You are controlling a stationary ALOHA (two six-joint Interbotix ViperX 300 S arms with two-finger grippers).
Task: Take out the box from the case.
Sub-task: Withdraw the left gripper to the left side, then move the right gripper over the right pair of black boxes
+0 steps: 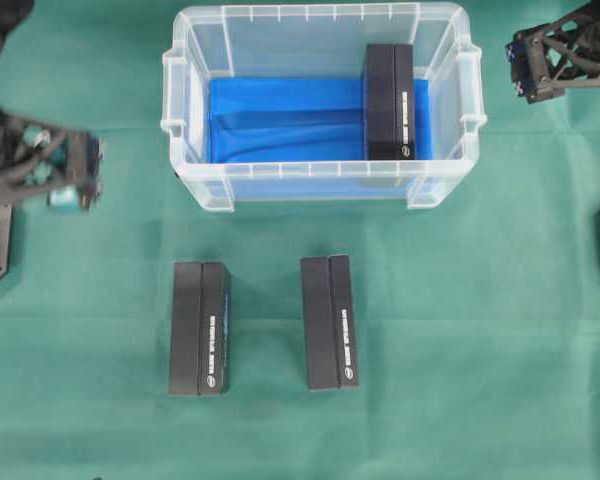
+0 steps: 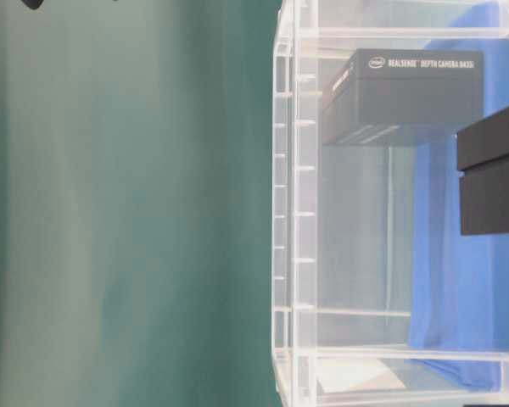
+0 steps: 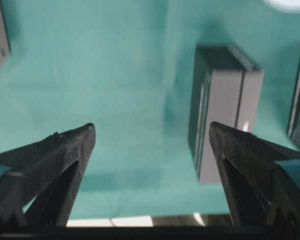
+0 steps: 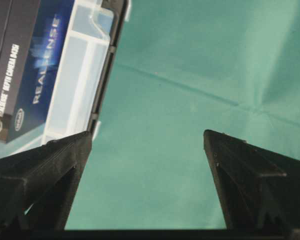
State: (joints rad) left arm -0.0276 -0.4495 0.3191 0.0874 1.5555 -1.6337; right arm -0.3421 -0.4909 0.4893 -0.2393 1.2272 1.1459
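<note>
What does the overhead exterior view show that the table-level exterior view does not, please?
Only the overhead view shows the whole layout: two black boxes lying on the green cloth in front of the case, one at left and one at right, plus the left gripper and right gripper, both outside the case. Only the table-level view clearly shows the white lettering on the box inside, reading RealSense Depth Camera. Both show the clear case with its blue lining and the black box in the case.

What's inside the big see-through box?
Inside the case stands one black box at its right end, on a blue lining. What lies under the lining is covered.
</note>
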